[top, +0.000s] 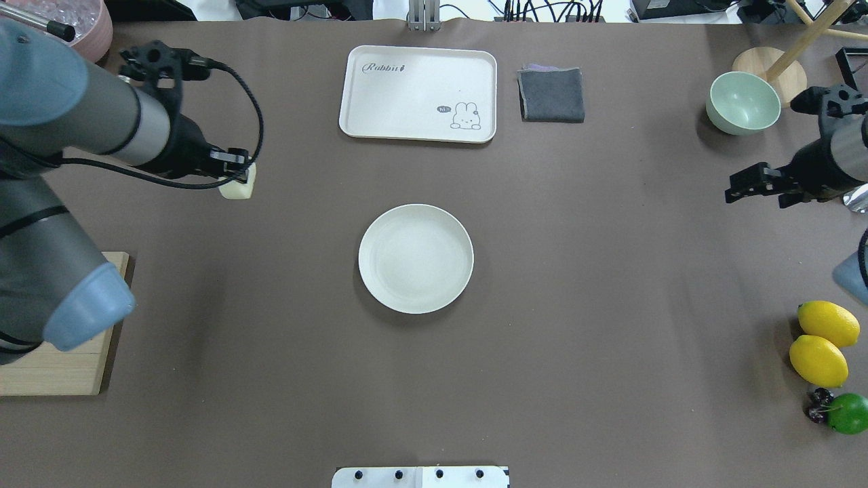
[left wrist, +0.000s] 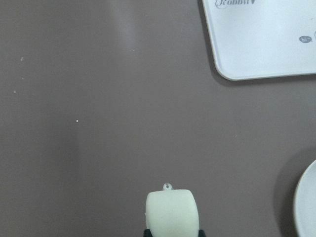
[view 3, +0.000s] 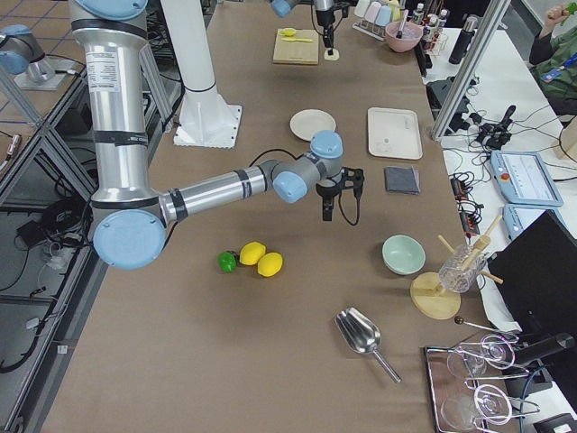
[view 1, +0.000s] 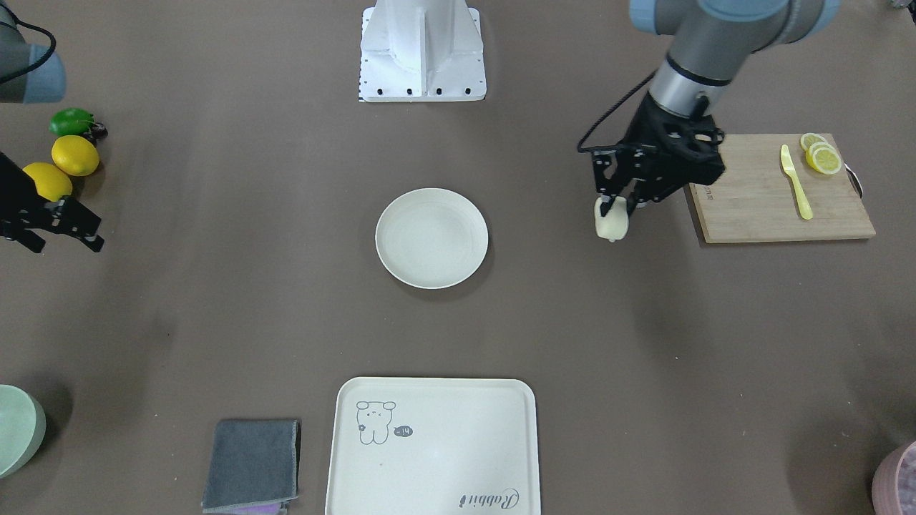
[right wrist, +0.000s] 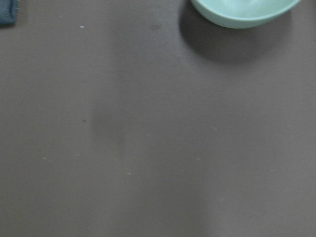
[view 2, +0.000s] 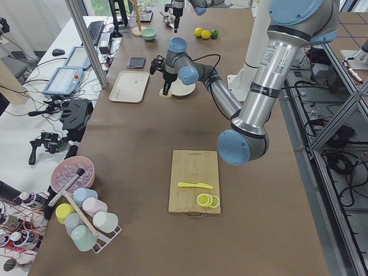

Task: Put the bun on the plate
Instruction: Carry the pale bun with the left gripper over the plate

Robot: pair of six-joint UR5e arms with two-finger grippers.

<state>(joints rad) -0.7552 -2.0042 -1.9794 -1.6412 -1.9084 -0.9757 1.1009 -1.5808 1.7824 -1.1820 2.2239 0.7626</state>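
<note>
The bun (view 1: 612,220), a small pale cream lump, is pinched by my left gripper (view 1: 617,207), which is shut on it from above, high over the brown table. In the overhead view the bun (top: 237,187) lies well to the left of the plate (top: 416,258). The left wrist view shows the bun (left wrist: 172,212) at the bottom edge and a sliver of the plate (left wrist: 308,207) at the right. The round cream plate (view 1: 431,238) is bare. My right gripper (top: 756,193) hangs open far to the right, holding nothing.
A cream tray (top: 418,93) and a grey cloth (top: 550,94) lie beyond the plate. A green bowl (top: 742,103) stands at the far right. Two lemons (top: 827,323) and a lime (top: 847,412) sit near the right arm. A wooden board (view 1: 776,189) carries lemon slices and a yellow knife.
</note>
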